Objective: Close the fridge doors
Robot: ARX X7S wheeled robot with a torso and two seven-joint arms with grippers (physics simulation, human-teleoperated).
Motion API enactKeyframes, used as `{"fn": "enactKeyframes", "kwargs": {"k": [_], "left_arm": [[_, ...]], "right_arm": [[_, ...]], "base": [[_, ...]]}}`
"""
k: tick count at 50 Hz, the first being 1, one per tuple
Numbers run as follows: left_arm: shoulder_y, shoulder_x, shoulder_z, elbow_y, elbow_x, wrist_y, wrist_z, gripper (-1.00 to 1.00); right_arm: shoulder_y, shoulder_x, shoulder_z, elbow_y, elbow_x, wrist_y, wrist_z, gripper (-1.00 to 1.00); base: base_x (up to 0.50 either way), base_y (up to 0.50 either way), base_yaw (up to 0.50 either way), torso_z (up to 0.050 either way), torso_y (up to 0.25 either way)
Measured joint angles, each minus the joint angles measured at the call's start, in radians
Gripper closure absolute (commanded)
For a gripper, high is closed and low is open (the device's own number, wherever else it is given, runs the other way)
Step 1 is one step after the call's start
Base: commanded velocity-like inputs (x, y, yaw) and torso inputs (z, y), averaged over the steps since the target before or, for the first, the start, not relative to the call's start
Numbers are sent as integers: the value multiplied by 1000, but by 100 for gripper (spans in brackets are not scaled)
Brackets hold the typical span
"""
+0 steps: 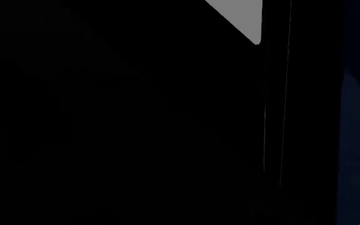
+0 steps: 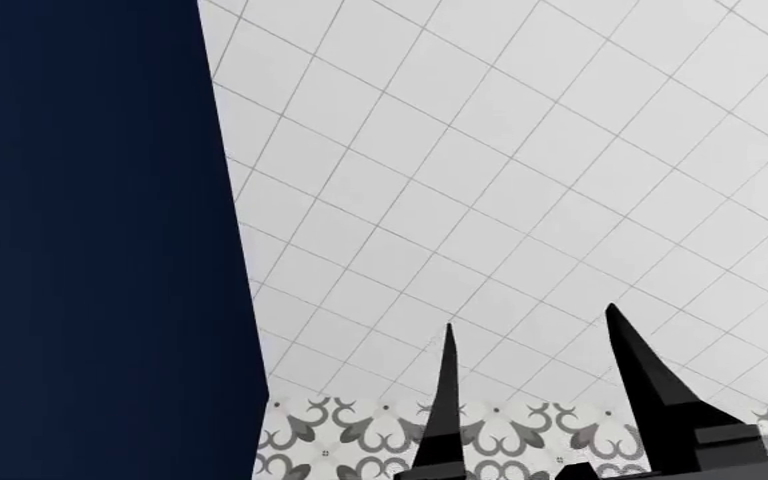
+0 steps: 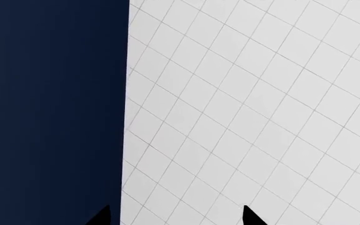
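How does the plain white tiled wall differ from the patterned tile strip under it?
The white square-tiled wall is plain, with thin grey grid lines; the grey-and-white patterned tile strip carries curling ornaments. The wall fills most of the head view; the strip shows only along its bottom. Both are tiled.

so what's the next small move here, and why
Probably turn the head and base left to find the fridge doors. The head view shows only a navy panel, white tiled wall, patterned tile strip and the open right gripper; the left wrist view is almost all black.

Left wrist view nearly all black; right gripper (image 2: 531,330) cut off by frame edge.
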Motion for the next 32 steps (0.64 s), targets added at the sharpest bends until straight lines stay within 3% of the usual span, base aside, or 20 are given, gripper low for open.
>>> {"fn": "enactKeyframes", "kwargs": {"k": [15,32], "left_arm": [[-64,-133,13,35,-146,-141,-83,-100],[1,-224,-43,20,-143,-150,28,-100]], "right_arm": [[-18,16,9,-19,1,-6,10,-100],[-25,19,11,-24,-3,-10,13,-100]], "base": [[11,6,-1,1,0],[5,6,3,2,4]]}}
